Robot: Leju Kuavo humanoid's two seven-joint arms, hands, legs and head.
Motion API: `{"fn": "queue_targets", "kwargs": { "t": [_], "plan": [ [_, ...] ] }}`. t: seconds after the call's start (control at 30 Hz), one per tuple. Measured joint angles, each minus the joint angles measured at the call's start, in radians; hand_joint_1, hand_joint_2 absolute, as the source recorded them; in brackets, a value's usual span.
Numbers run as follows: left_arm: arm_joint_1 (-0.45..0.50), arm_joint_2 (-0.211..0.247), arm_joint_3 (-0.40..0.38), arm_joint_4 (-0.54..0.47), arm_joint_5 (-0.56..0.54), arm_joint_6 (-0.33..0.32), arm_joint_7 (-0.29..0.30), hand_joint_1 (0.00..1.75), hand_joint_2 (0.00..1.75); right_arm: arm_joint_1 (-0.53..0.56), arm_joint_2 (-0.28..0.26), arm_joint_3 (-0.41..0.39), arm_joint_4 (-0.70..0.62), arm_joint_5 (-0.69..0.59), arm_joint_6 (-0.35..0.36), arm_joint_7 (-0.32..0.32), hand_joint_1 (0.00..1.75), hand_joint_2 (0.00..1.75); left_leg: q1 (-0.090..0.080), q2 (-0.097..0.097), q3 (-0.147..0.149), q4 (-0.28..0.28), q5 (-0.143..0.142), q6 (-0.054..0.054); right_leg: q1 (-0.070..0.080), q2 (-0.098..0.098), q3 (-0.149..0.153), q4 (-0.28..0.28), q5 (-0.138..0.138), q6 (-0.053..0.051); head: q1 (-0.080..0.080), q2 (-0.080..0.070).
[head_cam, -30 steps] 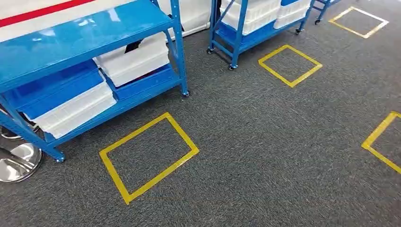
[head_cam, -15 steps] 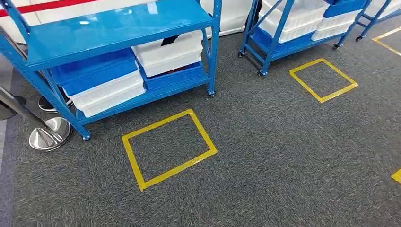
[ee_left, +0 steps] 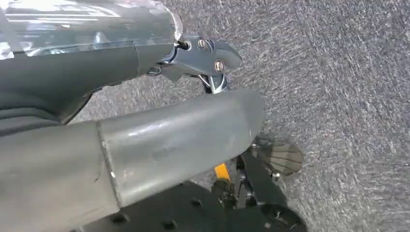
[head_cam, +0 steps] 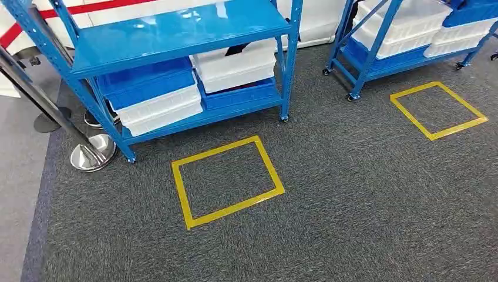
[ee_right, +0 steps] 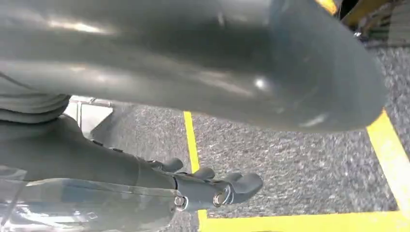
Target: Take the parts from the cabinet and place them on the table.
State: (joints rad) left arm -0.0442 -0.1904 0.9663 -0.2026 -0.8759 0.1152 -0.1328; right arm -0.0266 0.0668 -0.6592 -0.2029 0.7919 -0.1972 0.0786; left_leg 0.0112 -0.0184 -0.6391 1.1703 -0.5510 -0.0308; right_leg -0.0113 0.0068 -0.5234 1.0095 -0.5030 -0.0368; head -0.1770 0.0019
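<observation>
Left hand [ee_left: 193, 130] seen with thick glossy grey thumb, dark metal fingers joined by silver screws, right hand [ee_right: 212, 188] likewise grey-thumbed, dark-fingered, screw-fastened

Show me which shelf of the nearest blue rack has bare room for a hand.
The top shelf of the nearest blue rack is bare between its uprights. The lower shelf is crowded: stacked blue and white bins fill it side by side.
</observation>
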Motion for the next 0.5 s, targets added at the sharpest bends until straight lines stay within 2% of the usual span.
{"fn": "queue_targets", "kwargs": {
  "t": [0.03,0.07,0.1,0.13,0.17,0.2,0.23,0.27,0.33,0.37,0.4,0.43,0.47,0.5],
  "plan": [
    [-0.001,0.0,0.0,0.0,0.0,0.0,0.0,0.0,0.0,0.004,0.0,-0.002,0.0,-0.002,0.0,-0.001,0.0,0.0,0.0,0.005,-0.038,0.078,-0.034,-0.002,0.003,-0.007,0.0,0.0,-0.002,-0.003,0.0,0.0],
    [0.0,0.0,0.0,0.0,0.0,0.0,0.0,0.0,0.0,0.006,0.0,-0.003,0.0,-0.003,0.0,-0.002,0.0,0.0,0.0,0.007,-0.071,0.147,-0.055,-0.002,0.007,-0.012,0.001,0.001,-0.003,-0.005,0.0,0.0],
    [0.002,0.0,0.0,0.0,0.0,0.0,0.0,0.0,0.0,0.007,0.0,-0.006,0.0,-0.004,0.001,-0.003,0.0,0.0,0.0,0.008,-0.083,0.166,-0.048,0.001,0.011,-0.016,0.003,0.001,-0.006,-0.006,0.0,0.0],
    [0.003,0.0,0.0,0.0,0.0,0.0,0.001,0.0,0.0,0.008,0.0,-0.008,0.0,-0.004,0.001,-0.004,0.0,0.0,-0.001,0.008,-0.068,0.133,-0.019,0.006,0.015,-0.019,0.007,0.001,-0.009,-0.007,0.0,0.0],
    [0.004,0.0,0.0,0.0,0.0,0.0,0.001,0.0,0.0,0.007,0.0,-0.01,0.0,-0.004,0.001,-0.005,0.0,0.0,-0.004,0.009,-0.031,0.058,0.026,0.014,0.019,-0.02,0.014,0.001,-0.013,-0.006,0.0,0.0],
    [0.004,0.0,0.0,0.0,0.0,0.0,0.001,0.0,0.0,0.007,0.0,-0.01,0.0,-0.004,0.001,-0.006,0.0,0.0,-0.009,0.011,0.016,-0.035,0.073,0.025,0.022,-0.023,0.022,0.001,-0.018,-0.007,0.0,0.0],
    [0.003,0.001,0.0,0.0,0.0,0.0,0.001,0.0,0.0,0.008,0.001,-0.01,0.0,-0.004,0.001,-0.007,0.0,0.0,-0.019,0.018,0.06,-0.124,0.107,0.045,0.022,-0.026,0.028,-0.001,-0.024,-0.007,0.0,0.0],
    [0.002,0.006,0.0,0.0,0.0,0.0,0.001,0.0,0.0,0.007,0.007,-0.011,0.003,-0.004,0.002,-0.007,0.0,0.0,-0.022,0.028,0.07,-0.143,0.087,0.053,0.028,-0.031,0.03,0.001,-0.029,-0.002,0.001,0.0],
    [0.0,0.006,0.0,0.0,0.0,0.0,0.002,0.0,0.0,0.006,0.005,-0.015,0.003,-0.004,0.003,-0.008,0.0,0.0,-0.029,0.027,0.075,-0.153,0.09,0.054,0.02,-0.034,0.031,-0.003,-0.03,0.009,0.0,0.0],
    [0.002,0.006,0.0,0.0,0.0,0.0,0.006,0.0,0.0,0.005,0.005,-0.017,0.003,-0.004,0.006,-0.008,0.0,0.0,-0.028,0.024,0.076,-0.166,0.092,0.058,0.018,-0.037,0.036,0.012,-0.016,0.017,0.001,0.0],
    [0.005,0.006,0.001,0.0,0.0,0.0,0.008,0.0,0.0,0.003,0.005,-0.017,0.003,-0.004,0.007,-0.01,0.0,0.0,-0.024,0.019,0.092,-0.177,0.095,0.061,0.018,-0.037,0.04,0.014,-0.014,0.021,0.0,0.0],
    [0.006,0.005,0.001,0.0,0.0,0.0,0.009,0.0,0.0,0.002,0.002,-0.018,0.003,-0.004,0.007,-0.01,0.0,0.0,-0.018,0.02,0.11,-0.192,0.097,0.063,0.014,-0.03,0.038,0.029,-0.026,0.026,0.001,0.0],
    [0.004,0.005,0.002,0.0,0.0,0.001,0.01,0.0,0.0,0.003,0.002,-0.019,0.003,-0.004,0.008,-0.014,0.0,0.0,-0.017,0.019,0.116,-0.196,0.097,0.065,0.014,-0.018,0.022,0.061,-0.05,0.031,0.001,0.0],
    [0.001,0.005,0.002,0.0,0.001,0.003,0.011,0.0,0.0,0.003,0.002,-0.019,0.004,-0.004,0.01,-0.018,0.0,0.0,-0.016,0.017,0.116,-0.196,0.096,0.066,0.01,-0.012,-0.021,0.131,-0.089,0.038,0.001,0.0]
  ]
}}
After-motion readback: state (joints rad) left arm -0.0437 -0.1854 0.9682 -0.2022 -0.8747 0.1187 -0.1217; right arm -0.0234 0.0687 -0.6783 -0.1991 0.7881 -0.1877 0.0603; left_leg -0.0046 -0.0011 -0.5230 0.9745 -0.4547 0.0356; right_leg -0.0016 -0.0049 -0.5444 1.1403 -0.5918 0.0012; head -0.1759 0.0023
